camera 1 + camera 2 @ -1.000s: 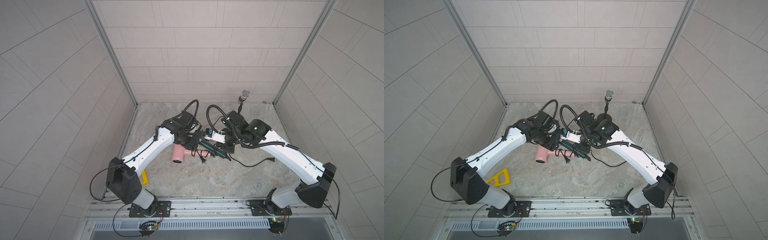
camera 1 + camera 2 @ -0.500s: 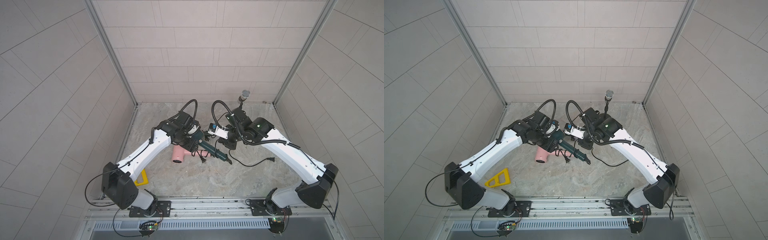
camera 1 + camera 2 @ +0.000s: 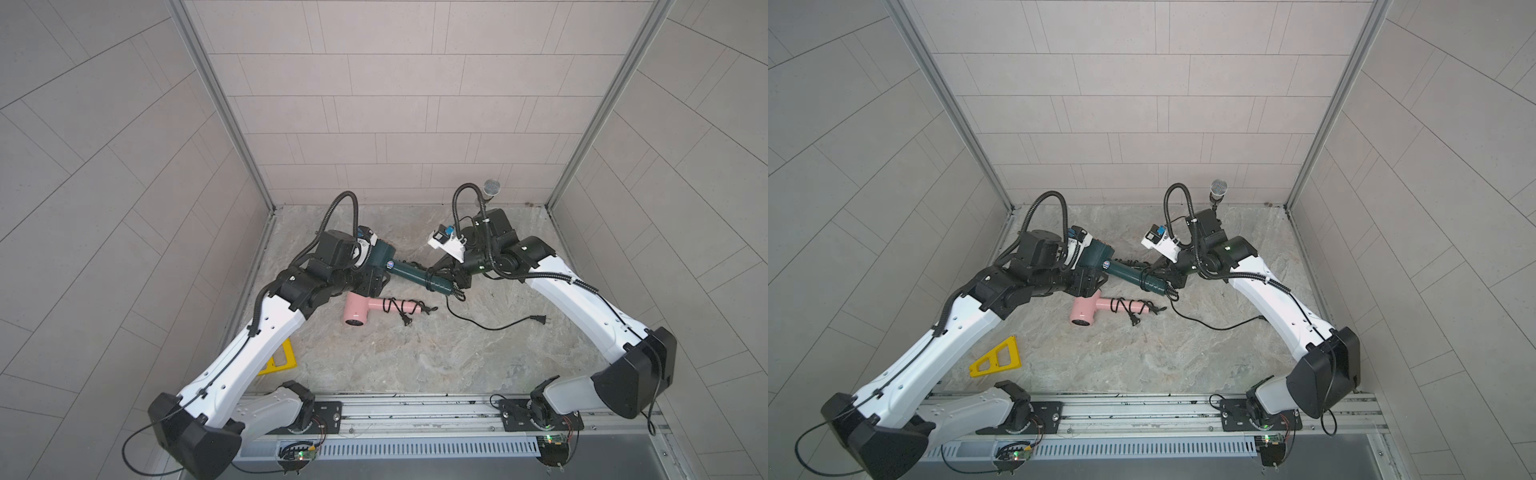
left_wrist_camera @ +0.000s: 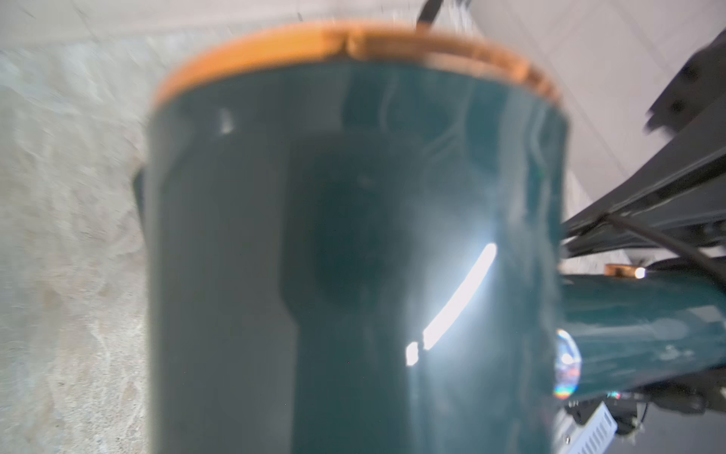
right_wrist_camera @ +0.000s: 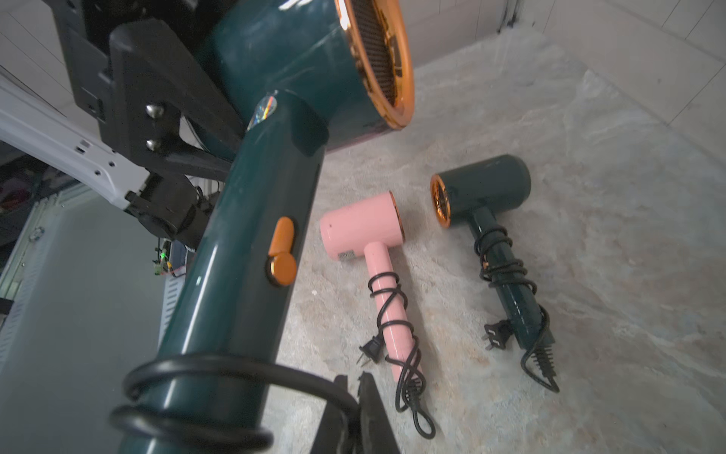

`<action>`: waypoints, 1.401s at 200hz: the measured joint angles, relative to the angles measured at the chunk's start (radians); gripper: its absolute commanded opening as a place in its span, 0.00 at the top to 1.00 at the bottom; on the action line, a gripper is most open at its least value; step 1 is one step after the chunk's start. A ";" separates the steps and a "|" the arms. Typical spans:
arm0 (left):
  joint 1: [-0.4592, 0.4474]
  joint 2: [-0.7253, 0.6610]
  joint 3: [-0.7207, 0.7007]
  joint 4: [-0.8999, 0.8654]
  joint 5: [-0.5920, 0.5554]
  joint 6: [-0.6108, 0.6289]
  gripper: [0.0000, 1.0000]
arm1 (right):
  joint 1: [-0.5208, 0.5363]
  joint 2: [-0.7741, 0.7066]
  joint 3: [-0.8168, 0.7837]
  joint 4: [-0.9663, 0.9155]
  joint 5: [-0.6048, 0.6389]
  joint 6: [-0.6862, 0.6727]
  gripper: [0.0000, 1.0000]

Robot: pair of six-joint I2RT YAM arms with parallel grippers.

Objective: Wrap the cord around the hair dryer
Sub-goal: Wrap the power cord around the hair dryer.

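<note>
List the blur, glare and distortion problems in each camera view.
Left wrist view: the held green hair dryer fills the frame, out of focus, with a white glare streak on its barrel. Right wrist view: the pink hair dryer is sharp, the cord nearest the lens is soft. Both top views: even light, faint shadows, wall tile lines slightly bowed near the edges.

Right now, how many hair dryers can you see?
3: one green dryer held up in the air, a pink dryer and a second green dryer lying on the table.
</note>
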 measured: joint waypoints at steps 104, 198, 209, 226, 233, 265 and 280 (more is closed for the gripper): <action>-0.001 -0.031 0.132 0.150 -0.022 -0.199 1.00 | -0.030 -0.067 -0.217 0.343 0.018 0.223 0.57; -0.001 0.000 0.134 0.167 0.051 -0.319 1.00 | -0.043 -0.105 -0.443 0.585 0.082 0.405 0.78; -0.001 0.001 0.134 0.166 0.055 -0.327 1.00 | -0.047 -0.101 -0.451 0.610 0.092 0.425 0.93; -0.001 0.004 0.134 0.167 0.074 -0.342 1.00 | -0.054 -0.081 -0.453 0.642 0.109 0.472 1.00; 0.000 0.008 0.134 0.167 0.090 -0.349 1.00 | -0.056 -0.067 -0.450 0.650 0.116 0.485 1.00; 0.002 0.067 0.134 0.171 0.200 -0.357 1.00 | -0.058 0.005 -0.408 0.636 0.143 0.551 1.00; 0.002 0.102 0.134 0.171 0.251 -0.359 1.00 | -0.058 0.038 -0.357 0.583 0.165 0.570 1.00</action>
